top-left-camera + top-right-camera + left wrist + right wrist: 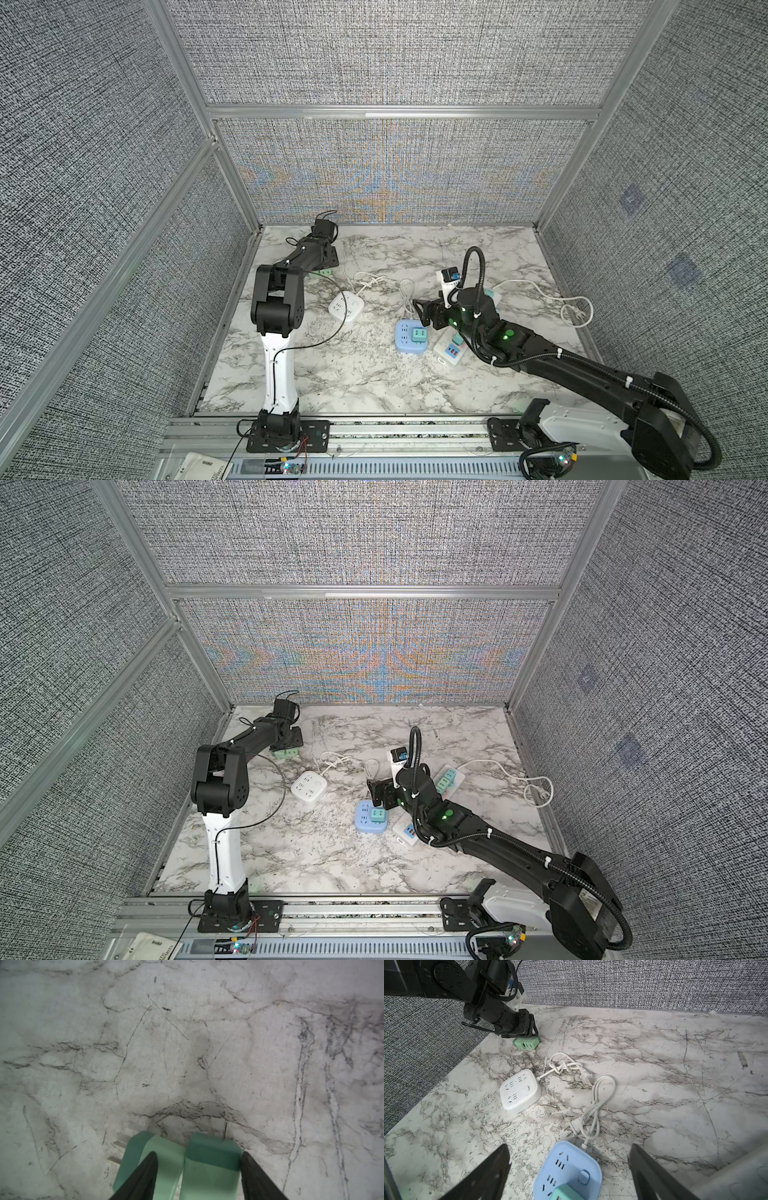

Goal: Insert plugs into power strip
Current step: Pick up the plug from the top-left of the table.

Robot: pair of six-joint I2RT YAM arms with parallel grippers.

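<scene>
Two mint green plugs [212, 1153] lie side by side on the marble table near its back left wall, also showing in a top view [284, 753]. My left gripper [198, 1153] is closed round them: one finger sits against the darker plug's side, the other lies on the paler, tilted plug [166, 1159]. Over the blue power strip [571, 1167] my right gripper [569, 1146] hangs open with nothing held. A teal plug [418, 334] sits in that strip [410, 336]. A white square power strip [346, 309] has no plugs in it. More teal plugs [446, 780] sit in a long white strip [455, 773].
Coiled white cords [598, 1105] lie between the white and blue strips. Another white cable with its plug [575, 311] loops near the right wall. Grey fabric walls on aluminium frames close in the table on three sides. My right arm [540, 357] covers most of the long strip.
</scene>
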